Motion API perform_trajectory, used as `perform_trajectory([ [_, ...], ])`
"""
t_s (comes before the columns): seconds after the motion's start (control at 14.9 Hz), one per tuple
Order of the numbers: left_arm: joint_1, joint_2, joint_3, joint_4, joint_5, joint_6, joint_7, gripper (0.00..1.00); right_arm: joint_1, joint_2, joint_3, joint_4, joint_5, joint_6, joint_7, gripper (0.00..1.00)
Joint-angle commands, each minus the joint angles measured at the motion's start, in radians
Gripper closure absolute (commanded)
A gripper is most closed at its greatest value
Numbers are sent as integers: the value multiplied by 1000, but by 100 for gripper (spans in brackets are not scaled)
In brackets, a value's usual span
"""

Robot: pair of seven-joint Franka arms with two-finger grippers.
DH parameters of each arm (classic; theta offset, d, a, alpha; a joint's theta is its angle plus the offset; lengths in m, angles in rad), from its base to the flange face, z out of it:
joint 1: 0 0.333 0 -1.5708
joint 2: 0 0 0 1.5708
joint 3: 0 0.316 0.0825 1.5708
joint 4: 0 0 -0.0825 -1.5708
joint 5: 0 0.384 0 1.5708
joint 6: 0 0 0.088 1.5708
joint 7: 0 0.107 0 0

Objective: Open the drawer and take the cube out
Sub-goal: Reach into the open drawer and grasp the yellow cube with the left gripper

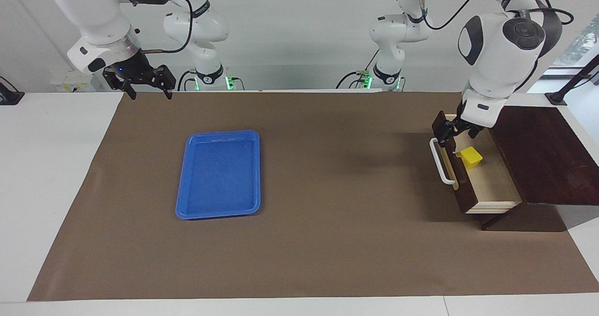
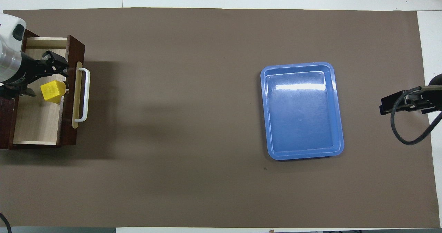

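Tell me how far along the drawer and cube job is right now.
Done: the drawer is pulled open. In hand: the left gripper, open, hangs over the drawer beside the yellow cube, which sits inside, ungripped. Left: grasp and lift it out. The right gripper waits open, above the table edge.

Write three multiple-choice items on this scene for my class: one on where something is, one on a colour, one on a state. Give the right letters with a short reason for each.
1. Where is the cube?
A. in the drawer
B. on the tray
C. on the brown mat

2. What colour is the tray?
A. yellow
B. blue
C. white

3. How is the drawer?
A. shut
B. pulled out
C. lifted off the table

Answers:
1 A: the yellow cube sits on the drawer's pale floor, with the left gripper over the drawer beside it.
2 B: the tray is plain blue and holds nothing.
3 B: the drawer's inside shows, its white handle standing clear of the box.
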Motion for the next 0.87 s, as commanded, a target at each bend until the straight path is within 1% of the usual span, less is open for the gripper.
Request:
perform_trajectory([
  [0.0,41,-19,-2,-16,-16,-14,-188,0,-19,-25,13,-27,-15,2,-18,0],
  [0.2,102,-27,-2,-39,-16,21,-430,0,-19,-25,13,-27,-15,2,-18,0],
  [0.34,128,-39,-2,-77,-20,55,-566,0,-19,-25,13,-27,-15,2,-18,0],
  [0.47,138,-45,-2,-121,-20,73,-681,0,-19,-25,13,-27,-15,2,-18,0],
  [0.6,158,-45,-2,-149,-20,125,-890,0,-19,-25,13,-27,-15,2,-18,0],
  [0.8,162,-28,-2,-161,-16,168,-1034,0,-19,-25,13,-27,-15,2,-18,0],
])
